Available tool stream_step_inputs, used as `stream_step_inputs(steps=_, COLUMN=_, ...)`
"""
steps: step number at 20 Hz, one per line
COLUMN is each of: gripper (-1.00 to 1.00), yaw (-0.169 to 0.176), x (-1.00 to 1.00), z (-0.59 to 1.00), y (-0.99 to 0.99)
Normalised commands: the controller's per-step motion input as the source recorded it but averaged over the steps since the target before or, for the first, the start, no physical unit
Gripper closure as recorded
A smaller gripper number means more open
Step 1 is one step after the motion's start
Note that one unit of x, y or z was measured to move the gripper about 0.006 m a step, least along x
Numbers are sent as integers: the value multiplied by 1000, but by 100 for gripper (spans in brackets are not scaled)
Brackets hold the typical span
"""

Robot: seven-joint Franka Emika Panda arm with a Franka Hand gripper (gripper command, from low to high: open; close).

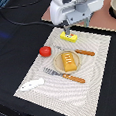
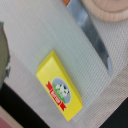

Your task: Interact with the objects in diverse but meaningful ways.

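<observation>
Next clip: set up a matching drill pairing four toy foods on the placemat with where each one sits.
Things:
1. red tomato
2. bread loaf
3. white fish
4. yellow packet

Places:
A. on the round plate
B. directly beneath the gripper
C. placemat's near corner, exterior view's left
D. beside the plate, toward the exterior view's left

Pairs: 1-D, 2-A, 3-C, 4-B

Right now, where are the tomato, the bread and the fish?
tomato (image 1: 44, 51), exterior view, middle of its red top
bread (image 1: 69, 61), exterior view, middle of the loaf
fish (image 1: 31, 85), exterior view, middle of its white body
</observation>
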Motion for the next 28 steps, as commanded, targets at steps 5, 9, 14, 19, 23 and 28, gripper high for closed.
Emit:
stream_step_inputs(steps=5, gripper=-100, yaw=-84, x=401, z=-78, y=-524)
stream_step_inputs(steps=9, gripper=-100, yaw=-72, x=391, z=-208, y=-426)
stream_step_inputs(steps=14, gripper=-100, yaw=-60, x=326, z=-297, y=-286)
stream_step_inputs(steps=19, gripper=-100, yaw=-32, x=151, z=-399, y=-7)
stream_step_inputs(steps=23, gripper=-100, yaw=-37, x=54, z=-422, y=0)
stream_step_inputs(steps=28, gripper=100, yaw=-29, x=15, z=-461, y=0)
